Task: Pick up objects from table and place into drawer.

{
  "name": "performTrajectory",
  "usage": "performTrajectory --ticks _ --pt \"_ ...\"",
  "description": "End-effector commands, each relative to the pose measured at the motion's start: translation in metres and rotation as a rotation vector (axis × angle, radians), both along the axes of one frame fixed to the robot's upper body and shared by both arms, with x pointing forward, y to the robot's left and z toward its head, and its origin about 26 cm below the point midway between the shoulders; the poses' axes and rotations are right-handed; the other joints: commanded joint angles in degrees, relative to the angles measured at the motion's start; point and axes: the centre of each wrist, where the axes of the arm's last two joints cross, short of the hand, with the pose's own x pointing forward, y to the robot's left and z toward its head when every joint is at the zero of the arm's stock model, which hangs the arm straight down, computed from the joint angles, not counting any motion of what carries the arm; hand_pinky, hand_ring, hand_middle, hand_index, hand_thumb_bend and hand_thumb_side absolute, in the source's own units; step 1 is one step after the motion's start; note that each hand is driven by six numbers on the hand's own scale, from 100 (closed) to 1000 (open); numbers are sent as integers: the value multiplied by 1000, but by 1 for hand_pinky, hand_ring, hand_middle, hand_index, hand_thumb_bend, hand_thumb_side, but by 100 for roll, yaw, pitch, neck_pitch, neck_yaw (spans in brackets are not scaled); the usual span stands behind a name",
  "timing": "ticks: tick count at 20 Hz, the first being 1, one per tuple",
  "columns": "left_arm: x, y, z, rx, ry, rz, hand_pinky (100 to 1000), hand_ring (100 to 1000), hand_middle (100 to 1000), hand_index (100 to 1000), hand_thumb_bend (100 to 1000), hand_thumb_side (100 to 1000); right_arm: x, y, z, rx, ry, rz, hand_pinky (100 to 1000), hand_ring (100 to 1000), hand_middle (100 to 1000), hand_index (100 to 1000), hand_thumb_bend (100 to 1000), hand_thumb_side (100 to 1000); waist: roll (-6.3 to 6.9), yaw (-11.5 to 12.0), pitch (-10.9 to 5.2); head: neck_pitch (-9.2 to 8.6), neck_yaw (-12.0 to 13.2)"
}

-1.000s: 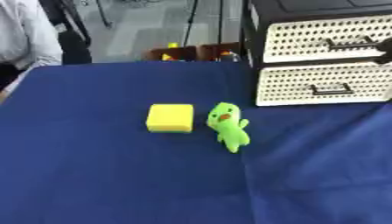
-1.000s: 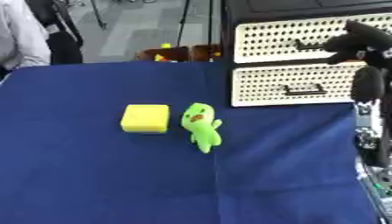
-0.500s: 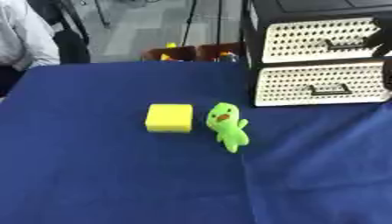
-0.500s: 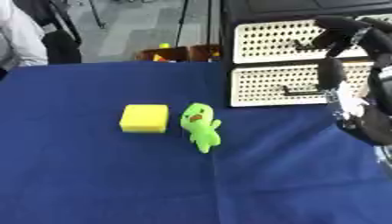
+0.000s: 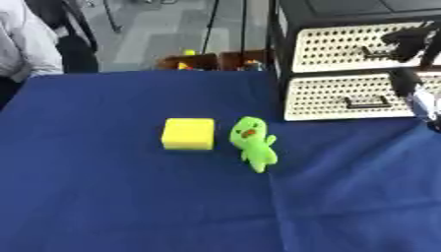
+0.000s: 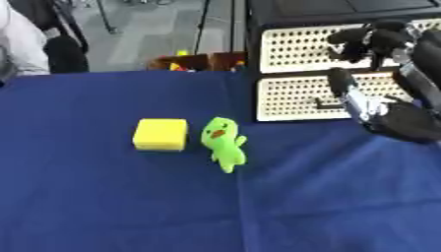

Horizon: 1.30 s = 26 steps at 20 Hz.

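Observation:
A yellow block (image 6: pixel 160 134) lies on the blue table (image 6: pixel 103 197), with a green duck toy (image 6: pixel 223 142) lying right beside it. Behind them at the right stands a black drawer unit with an upper white perforated drawer (image 5: pixel 344 47) and a lower one (image 5: pixel 344 96), both closed. My right hand (image 6: pixel 400 120) is raised in front of the drawers at the right, its fingers (image 6: pixel 370 37) bent loosely over the upper drawer front, holding nothing. It is well apart from both toys. My left hand shows in neither view.
The table's far edge runs behind the toys, with grey floor and small coloured items (image 5: pixel 185 53) beyond it. A person in a white shirt (image 5: pixel 26 44) stands at the far left, off the table.
My right hand has come in from the right edge, moving left and slightly down in front of the drawer fronts. The block and the duck have not moved.

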Motion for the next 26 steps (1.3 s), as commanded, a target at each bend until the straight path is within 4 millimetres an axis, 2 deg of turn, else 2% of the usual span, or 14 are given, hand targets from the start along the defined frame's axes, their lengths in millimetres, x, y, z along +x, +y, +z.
performTrajectory --ticks 1,5,8,10,15,18,20,26 --pt "-2 1 5 17 -12 -6 523 708 743 898 192 914 -7 -3 18 -99 37 -62 355 536 534 821 226 1000 -34 1 -139 -38 -29" --pt "-2 1 4 18 -8 -7 523 709 743 897 188 914 -9 -6 19 -165 124 -129 290 475 493 841 252 998 -31 8 -148 -58 -42" --pt "-2 0 4 18 -6 -9 523 709 742 895 188 915 -9 -7 19 -195 190 -156 210 392 436 842 271 963 -23 7 -146 -72 -42" --pt "-2 0 4 18 -5 -11 523 709 743 895 187 916 -10 -8 19 -201 231 -172 195 383 425 850 280 940 -20 6 -143 -85 -40" --pt "-2 -1 3 16 0 -15 523 711 742 894 184 917 -10 -9 17 -217 343 -208 143 342 375 874 335 791 -15 14 -129 -103 -42" --pt "-2 -1 3 15 0 -15 523 712 742 893 184 917 -10 -9 18 -213 395 -234 100 296 324 883 344 676 -8 26 -127 -114 -51" --pt "-2 -1 3 14 1 -17 522 712 742 892 182 919 -10 -9 19 -206 424 -254 100 285 311 885 339 639 -6 33 -123 -120 -58" --pt "-2 -2 2 13 4 -21 522 713 740 890 178 920 -9 -7 20 -178 502 -314 100 283 307 892 340 638 -1 48 -109 -151 -90"
